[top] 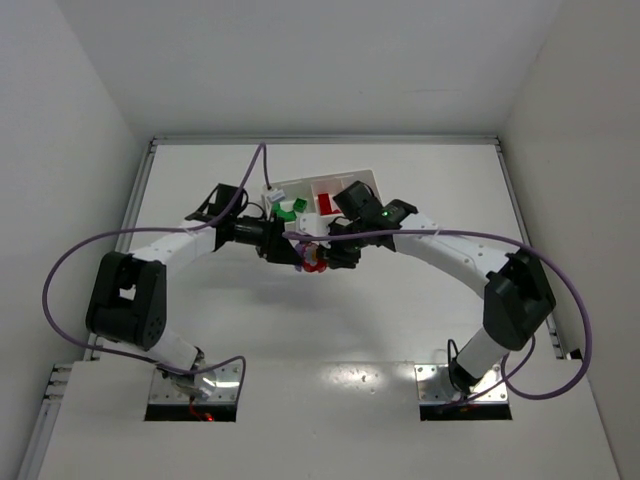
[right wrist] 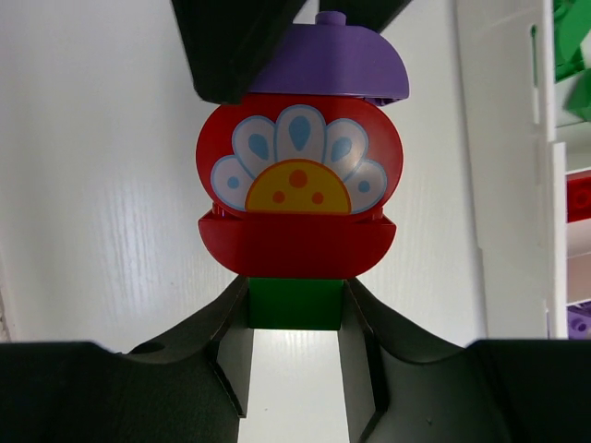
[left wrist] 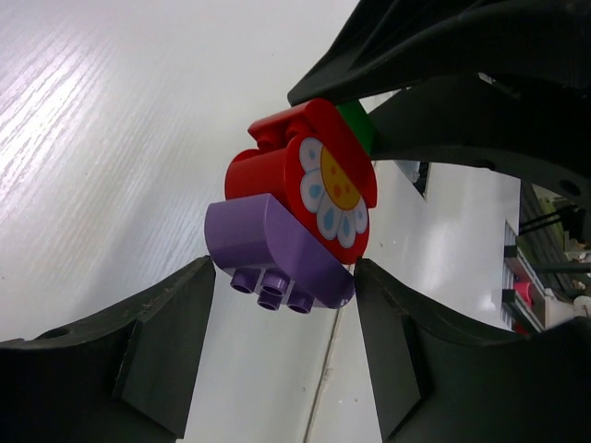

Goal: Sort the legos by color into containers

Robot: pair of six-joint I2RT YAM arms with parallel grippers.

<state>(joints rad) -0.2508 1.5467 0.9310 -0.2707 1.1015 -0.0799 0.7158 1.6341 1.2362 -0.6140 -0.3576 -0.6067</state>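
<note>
Over the desk point(top: 300, 330), on the near side of the tray point(top: 372, 176), I have both grippers meeting at one clump point(right wrist: 297, 203). My right gripper point(right wrist: 295, 332) is clamped on its green brick point(right wrist: 295, 303). My left gripper point(left wrist: 282, 286) straddles the purple brick point(left wrist: 268, 245); I cannot tell whether it grips.

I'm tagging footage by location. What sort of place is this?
Likely a robotics lab cell: two arms bolted to a white table, white walls around it, a tray of toy bricks.
</note>
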